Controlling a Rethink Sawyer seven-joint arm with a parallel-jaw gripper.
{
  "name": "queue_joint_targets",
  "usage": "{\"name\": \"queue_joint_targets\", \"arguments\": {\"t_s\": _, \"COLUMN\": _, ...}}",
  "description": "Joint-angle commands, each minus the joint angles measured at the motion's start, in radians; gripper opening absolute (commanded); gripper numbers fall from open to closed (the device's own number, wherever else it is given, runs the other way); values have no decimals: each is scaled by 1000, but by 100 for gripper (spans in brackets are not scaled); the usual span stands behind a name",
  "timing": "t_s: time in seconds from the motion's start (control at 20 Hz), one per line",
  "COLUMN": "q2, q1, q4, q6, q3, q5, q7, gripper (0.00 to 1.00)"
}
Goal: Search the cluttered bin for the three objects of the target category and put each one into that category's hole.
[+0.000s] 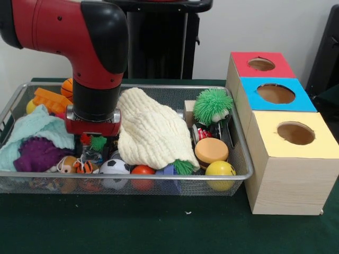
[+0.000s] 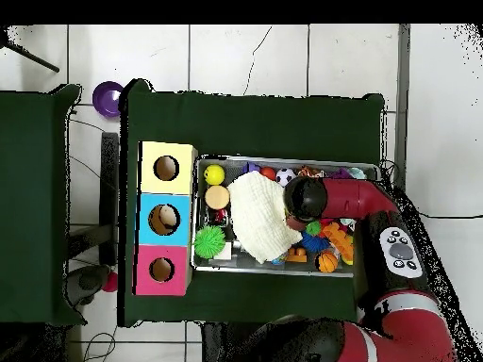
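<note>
Bin [image 1: 241, 159] clutter, pincer [image 1: 92, 138] low inside, left of cream cloth [image 1: 151, 132]

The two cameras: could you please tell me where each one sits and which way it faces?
Front view: across the table from above box height, facing the bin and the three boxes; the arm comes down into the bin.
Overhead view: above, looking straight down; the arm reaches up from the picture's bottom.
Shared: bin, boxes, cream cloth, spiky green ball.
</note>
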Motion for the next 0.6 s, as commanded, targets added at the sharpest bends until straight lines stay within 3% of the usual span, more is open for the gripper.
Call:
{"name": "queue_joint_targets", "arguments": {"t_s": 0.05, "q2": 60, "q1": -33, "q4": 20, "q6": -68, "q3": 103, "q5": -52, "q7": -82, "gripper": 100}}
{"name": "queue_joint_targets", "arguments": {"t_s": 0.1, "q2": 60, "q1": -32, "q4": 20, "q6": -53, "q3": 101, "q5": -47, "q7": -82, "gripper": 0}}
{"name": "queue_joint_targets", "arguments": {"t_s": 0.35, "q2": 18, "q1": -63, "q4": 63, "q6": -98, "q3": 141, "q5": -33, "q7": -83, "gripper": 0}}
{"name": "queue_joint_targets", "arguments": {"t_s": 0.6, "q2": -119, "q1": -71, "q4": 129, "q6": 18, "q3": 159, "q5": 28, "q7": -81, "gripper": 0}}
